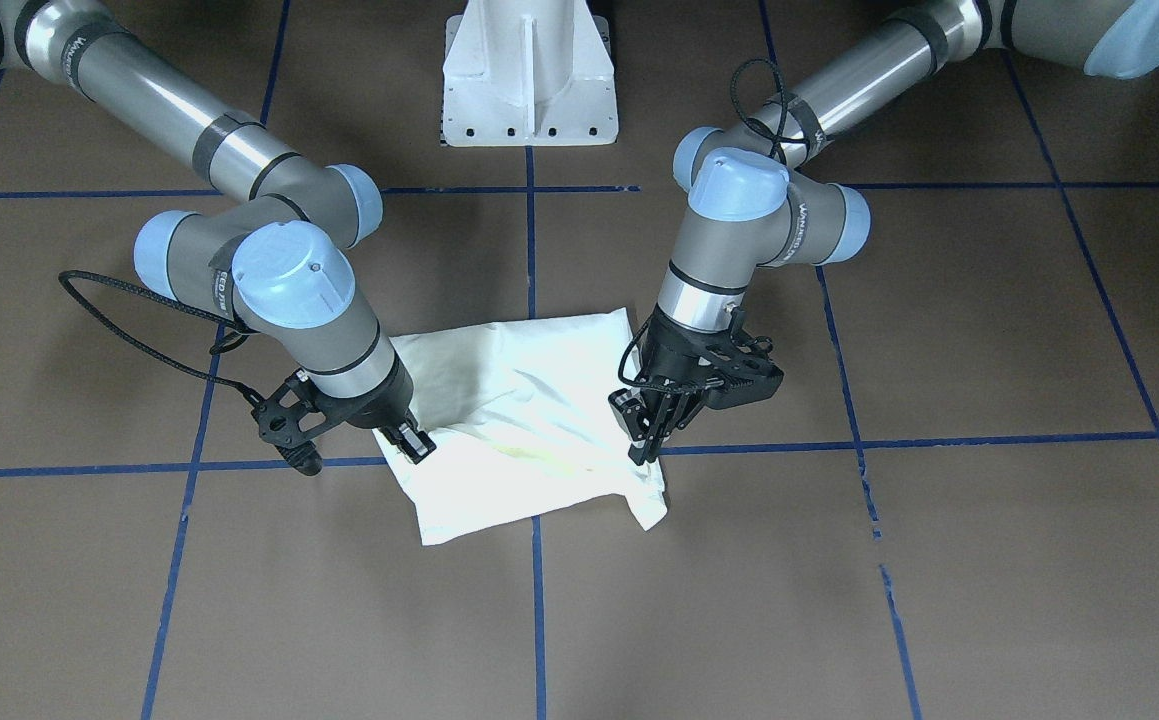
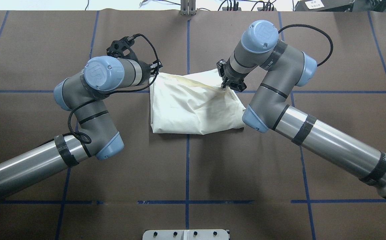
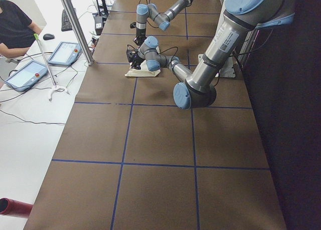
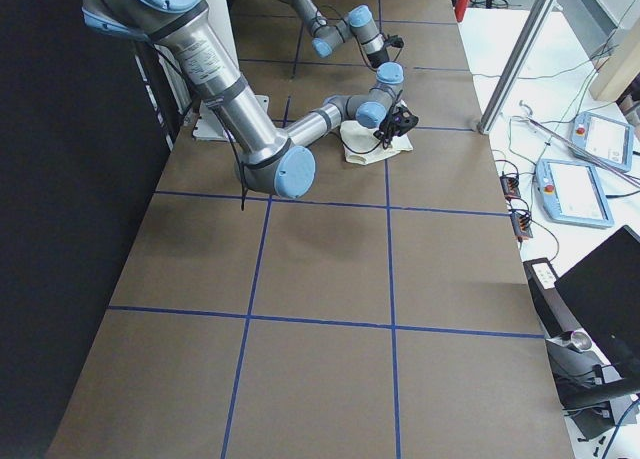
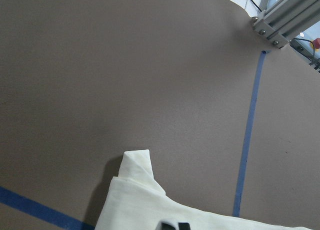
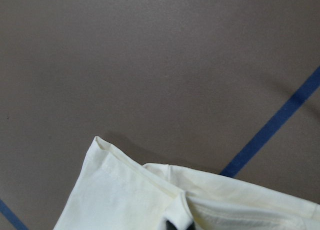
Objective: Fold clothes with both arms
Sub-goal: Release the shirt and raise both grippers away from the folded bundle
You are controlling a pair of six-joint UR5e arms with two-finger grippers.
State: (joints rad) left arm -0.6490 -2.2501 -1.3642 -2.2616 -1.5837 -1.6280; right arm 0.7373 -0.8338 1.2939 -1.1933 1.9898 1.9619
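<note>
From above, the big wrist of the grey left arm (image 2: pixel 93 123) covers the small black two-finger left gripper (image 1: pixel 642 452). We need the camera across the table to see it. There its fingers are pinched together on the edge of the folded cream-white cotton shirt (image 2: pixel 186 110). Seen from above, that spot is the shirt's 10 o'clock corner. The left wrist camera shows only two tiny dark finger ends at 6 o'clock of its picture, sitting on the cloth.

The shirt lies in the middle of the flat brown table (image 2: pixel 186 173), across a blue tape line (image 2: pixel 187 160). We see only plain cloth, and the camera across the table also shows a faint yellow smudge on it.

The small black right gripper (image 2: pixel 225 86) squeezes the shirt at its 2 o'clock side, and the cloth rises there like a little tent. The right wrist camera cuts off all but a dark tip with cloth bunched around it.

In both side cameras, the grippers are too small for us to make out.
</note>
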